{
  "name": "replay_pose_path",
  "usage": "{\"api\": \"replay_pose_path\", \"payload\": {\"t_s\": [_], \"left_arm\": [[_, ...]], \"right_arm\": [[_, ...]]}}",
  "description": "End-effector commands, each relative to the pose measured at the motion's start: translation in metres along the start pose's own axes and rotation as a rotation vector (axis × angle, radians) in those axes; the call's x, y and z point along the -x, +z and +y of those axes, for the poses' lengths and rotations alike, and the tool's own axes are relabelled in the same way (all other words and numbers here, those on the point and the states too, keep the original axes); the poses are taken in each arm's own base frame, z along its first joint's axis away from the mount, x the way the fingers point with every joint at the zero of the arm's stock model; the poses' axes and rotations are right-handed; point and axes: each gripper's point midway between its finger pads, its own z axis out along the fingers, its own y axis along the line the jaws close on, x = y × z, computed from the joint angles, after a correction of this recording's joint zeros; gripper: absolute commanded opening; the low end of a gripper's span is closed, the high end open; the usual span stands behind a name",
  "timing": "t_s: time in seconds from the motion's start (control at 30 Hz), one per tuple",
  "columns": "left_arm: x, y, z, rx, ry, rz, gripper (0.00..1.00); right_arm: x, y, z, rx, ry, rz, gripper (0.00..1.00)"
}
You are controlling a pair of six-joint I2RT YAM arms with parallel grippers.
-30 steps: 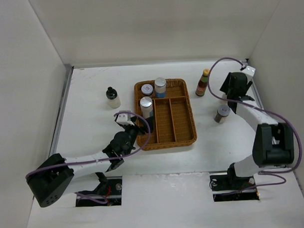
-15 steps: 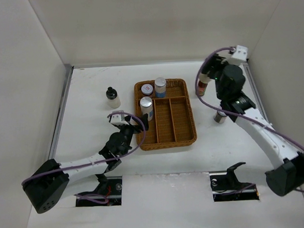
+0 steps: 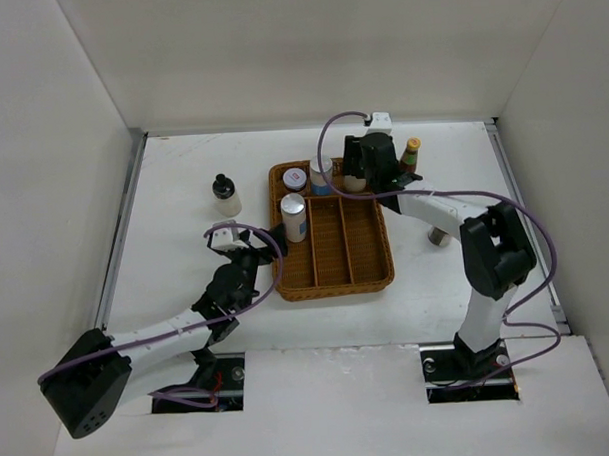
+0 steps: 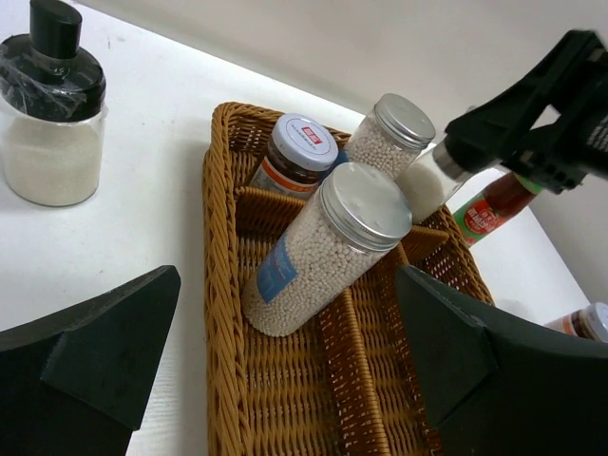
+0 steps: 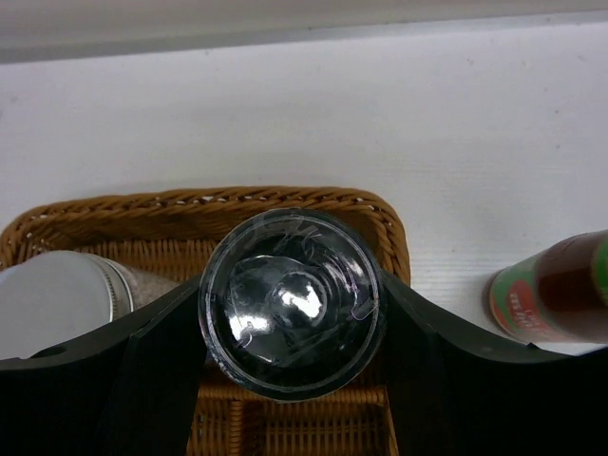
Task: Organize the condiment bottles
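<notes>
My right gripper (image 5: pixel 292 313) is shut on a black-capped pale bottle (image 5: pixel 292 302), which hangs over the back right corner of the wicker tray (image 3: pixel 331 272). Three jars stand in the tray's left part: a red-labelled one (image 3: pixel 295 178), a silver-lidded one (image 3: pixel 321 172) and a taller silver-lidded one (image 3: pixel 294 216). A second black-capped bottle (image 3: pixel 224 195) stands on the table left of the tray. The slim red sauce bottle (image 3: pixel 409 159) stands right of the tray. My left gripper (image 3: pixel 265 247) is open at the tray's left edge, holding nothing.
A brown jar with a grey lid (image 3: pixel 440 233) stands on the table right of the tray, partly behind my right arm. The tray's middle and right long compartments (image 3: pixel 360 236) hold nothing. White walls close in the table on three sides.
My right arm has swung from the table's right side to the tray's back right corner, carrying the bottle. My left gripper has drawn back a little to the left.
</notes>
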Motion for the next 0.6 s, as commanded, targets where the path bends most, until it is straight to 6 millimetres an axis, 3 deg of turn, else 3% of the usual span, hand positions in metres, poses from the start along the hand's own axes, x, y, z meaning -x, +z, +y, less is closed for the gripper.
{"api": "replay_pose_path", "payload": {"t_s": [0.0,0.3,0.37,0.43,0.57], "left_arm": [[0.002,0.002,0.003,0.014,-0.014,-0.016,1.0],[0.006,0.005,0.008,0.037,-0.002,-0.021,1.0],[0.014,0.006,0.013,0.064,-0.004,-0.039,1.0],[0.022,0.008,0.02,0.104,0.006,-0.048,1.0],[0.042,0.01,0.026,0.151,0.015,-0.057,1.0]], "right_arm": [[0.088,-0.004,0.026,0.086,0.119,-0.237,0.54],[0.019,0.018,0.016,0.036,0.079,-0.129,0.65],[0.01,0.017,0.013,0.032,0.081,-0.121,0.69],[0.005,0.016,0.012,0.036,0.09,-0.114,0.78],[0.009,0.008,0.012,0.046,0.098,-0.122,0.91]]}}
